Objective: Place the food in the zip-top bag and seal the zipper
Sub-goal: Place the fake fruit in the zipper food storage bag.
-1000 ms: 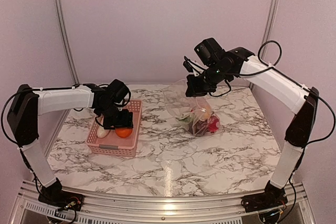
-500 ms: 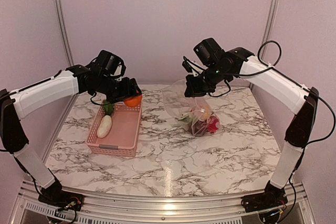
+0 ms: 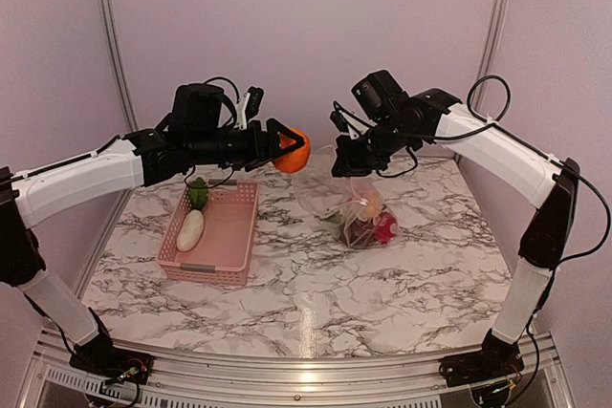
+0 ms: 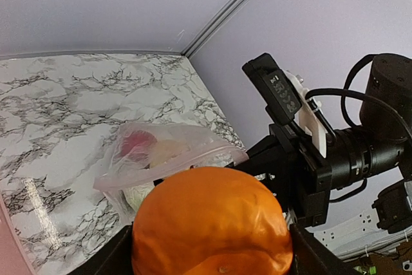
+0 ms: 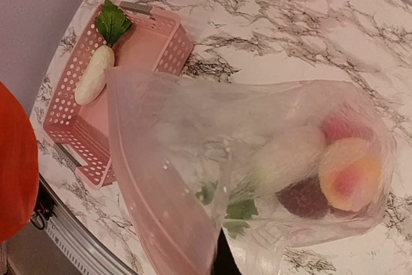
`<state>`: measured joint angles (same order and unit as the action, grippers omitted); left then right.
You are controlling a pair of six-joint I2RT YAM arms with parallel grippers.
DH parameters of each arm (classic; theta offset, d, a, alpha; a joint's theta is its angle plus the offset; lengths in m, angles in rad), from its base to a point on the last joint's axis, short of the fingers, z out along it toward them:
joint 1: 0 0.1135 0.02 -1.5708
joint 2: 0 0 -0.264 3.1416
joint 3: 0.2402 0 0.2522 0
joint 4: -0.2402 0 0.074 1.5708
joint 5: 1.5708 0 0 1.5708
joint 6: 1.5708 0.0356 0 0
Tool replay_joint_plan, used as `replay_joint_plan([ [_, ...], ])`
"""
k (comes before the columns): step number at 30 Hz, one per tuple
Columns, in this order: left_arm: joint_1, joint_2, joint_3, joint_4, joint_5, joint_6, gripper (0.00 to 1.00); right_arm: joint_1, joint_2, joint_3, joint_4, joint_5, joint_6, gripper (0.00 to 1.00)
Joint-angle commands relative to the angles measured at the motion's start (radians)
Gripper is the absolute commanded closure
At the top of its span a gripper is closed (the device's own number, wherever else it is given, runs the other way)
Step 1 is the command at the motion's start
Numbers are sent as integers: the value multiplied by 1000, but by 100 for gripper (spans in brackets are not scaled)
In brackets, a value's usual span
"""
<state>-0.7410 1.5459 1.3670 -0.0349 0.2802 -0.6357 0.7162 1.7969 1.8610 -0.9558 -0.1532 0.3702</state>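
Loading step, mid-carry. Holds the orange (image 3: 293,151) clamped between the fingers (image 4: 308,257) of the left gripper (image 3: 284,148), well off the table (image 3: 306,284). Faces, straight ahead of those fingers and lower, the zip-top bag (image 3: 349,205), mouth turned their way. Pinches the bag's upper lip in the right gripper (image 3: 346,161), with fingers closed on the plastic, holding the mouth open below and in front of them. Packs already, at the bag's closed end far from the right fingers, several pieces of food (image 5: 347,175): red, yellow-pink, dark brown, and a white one with green leaves. Leaves the zipper (image 5: 161,214) unpressed along the gaping rim. Leaves also the last radish (image 3: 190,229) lying in the pink basket (image 3: 234,246), well behind and below the left fingers.

Next, by judgement: needs the orange brought over the lip, just beside the right fingers, lowered past the rim, and only then released. Risks a snag on the soft edge, or a roll back out, if let go early. After that, calls for the last radish, then the seal.
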Motion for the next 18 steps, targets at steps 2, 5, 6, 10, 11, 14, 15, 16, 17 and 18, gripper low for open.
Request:
replay_joint_plan([
  [2, -23, 95, 72, -26, 24, -11, 39, 10, -24, 18, 33, -20, 18, 100],
  [5, -23, 131, 77, -32, 18, -30, 42, 10, -24, 18, 40, -22, 25, 100],
  [6, -22, 143, 82, -40, 16, -33, 43, 9, -25, 18, 41, -23, 26, 100],
  [10, -25, 180, 96, -55, 3, -50, 43, 9, -27, 19, 46, -29, 30, 100],
  [11, -25, 187, 102, -59, -5, -53, 43, 10, -27, 20, 47, -30, 30, 100],
  [14, -31, 209, 130, -87, -39, -60, 41, 10, -27, 26, 48, -33, 31, 100],
  [15, -31, 218, 141, -97, -53, -63, 41, 9, -27, 27, 49, -35, 30, 100],
  [16, -33, 226, 151, -110, -64, -70, 41, 9, -28, 28, 50, -36, 30, 100],
  [17, -34, 234, 162, -118, -75, -78, 41, 11, -28, 27, 52, -39, 31, 100],
  [18, -34, 241, 168, -123, -82, -85, 41, 11, -28, 25, 54, -41, 31, 100],
])
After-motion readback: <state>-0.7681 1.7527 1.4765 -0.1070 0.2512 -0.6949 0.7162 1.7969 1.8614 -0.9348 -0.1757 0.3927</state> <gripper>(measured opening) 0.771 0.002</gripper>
